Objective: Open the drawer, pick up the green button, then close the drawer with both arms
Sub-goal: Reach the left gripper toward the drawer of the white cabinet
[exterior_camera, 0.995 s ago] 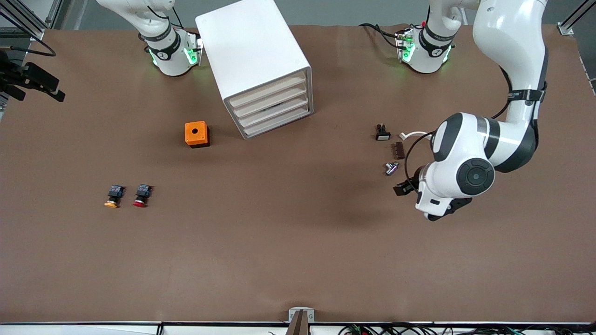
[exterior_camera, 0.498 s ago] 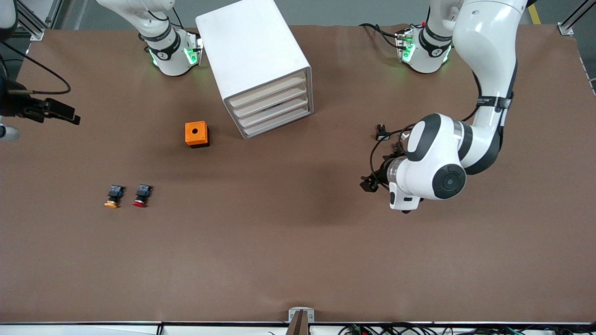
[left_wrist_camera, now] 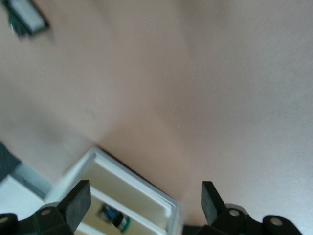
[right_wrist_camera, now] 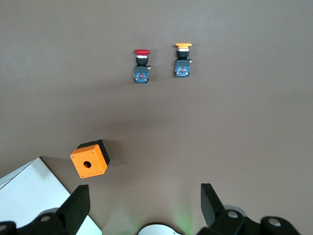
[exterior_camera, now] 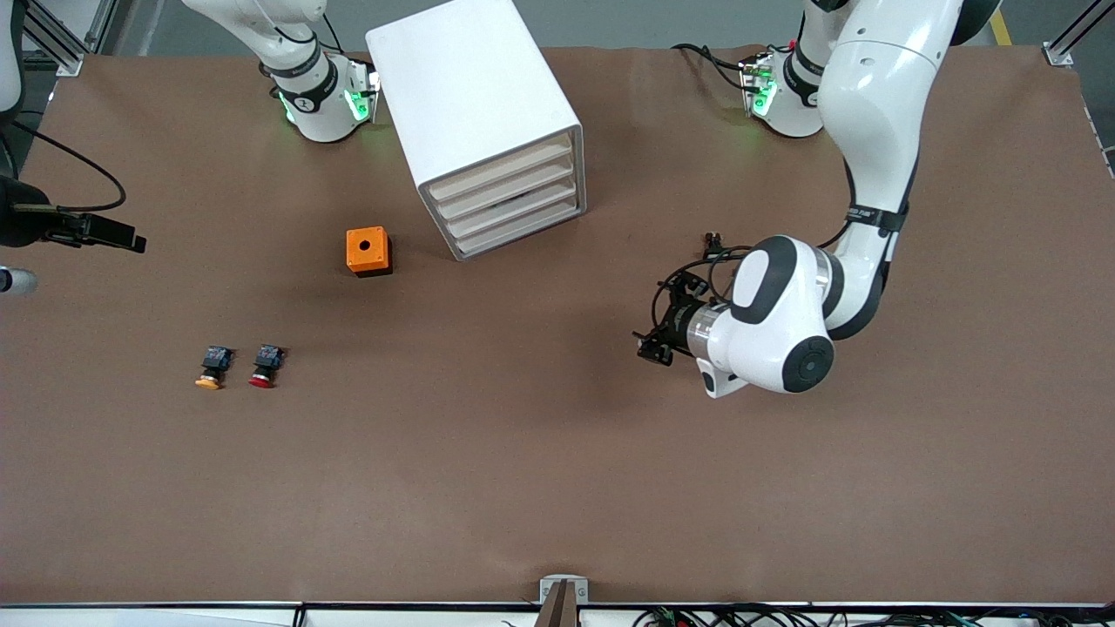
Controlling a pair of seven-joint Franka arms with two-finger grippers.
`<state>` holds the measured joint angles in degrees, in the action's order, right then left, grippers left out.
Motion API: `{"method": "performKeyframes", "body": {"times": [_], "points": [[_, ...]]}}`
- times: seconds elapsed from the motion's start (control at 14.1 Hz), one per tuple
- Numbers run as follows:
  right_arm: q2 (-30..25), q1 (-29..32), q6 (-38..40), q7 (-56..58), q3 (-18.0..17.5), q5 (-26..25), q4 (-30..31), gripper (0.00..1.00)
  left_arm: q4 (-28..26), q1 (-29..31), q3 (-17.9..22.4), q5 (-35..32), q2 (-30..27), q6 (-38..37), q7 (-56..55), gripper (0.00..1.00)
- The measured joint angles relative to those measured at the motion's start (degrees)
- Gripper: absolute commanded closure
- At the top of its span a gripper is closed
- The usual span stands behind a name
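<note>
My left tool (exterior_camera: 655,347) hangs wide over bare bench (exterior_camera: 523,453); my right tool (exterior_camera: 104,233) waits wide. The green button (left_wrist_camera: 113,218) sits inside a drawer of the cabinet (exterior_camera: 488,113); a skewed approach risks shoving it.

Both arms (exterior_camera: 871,113) are glossy white with rounded shells and black bands at the joints. Green lights glow at each base (exterior_camera: 327,100). Thin black cables loop around the left gripper (exterior_camera: 655,344), which is small and black, like the right gripper (exterior_camera: 131,244).
</note>
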<state>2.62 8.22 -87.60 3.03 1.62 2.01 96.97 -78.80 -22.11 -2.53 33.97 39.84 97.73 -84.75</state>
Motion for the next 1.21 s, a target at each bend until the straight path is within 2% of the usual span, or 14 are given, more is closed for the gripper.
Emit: {"method": "performKeyframes", "body": {"times": [0.71, 1.21], "points": [[0.0, -0.2, 0.2, -4.0, -0.6, 0.4, -0.4, 0.00, 2.9, -0.1, 0.3, 19.4, 8.4, -6.9, -23.5, 0.00], [0.0, -2.6, 0.2, -13.0, -1.2, 2.6, -0.5, 0.00, 3.6, -0.7, -0.7, 23.9, 12.5, -13.4, -36.0, 0.00]]}}
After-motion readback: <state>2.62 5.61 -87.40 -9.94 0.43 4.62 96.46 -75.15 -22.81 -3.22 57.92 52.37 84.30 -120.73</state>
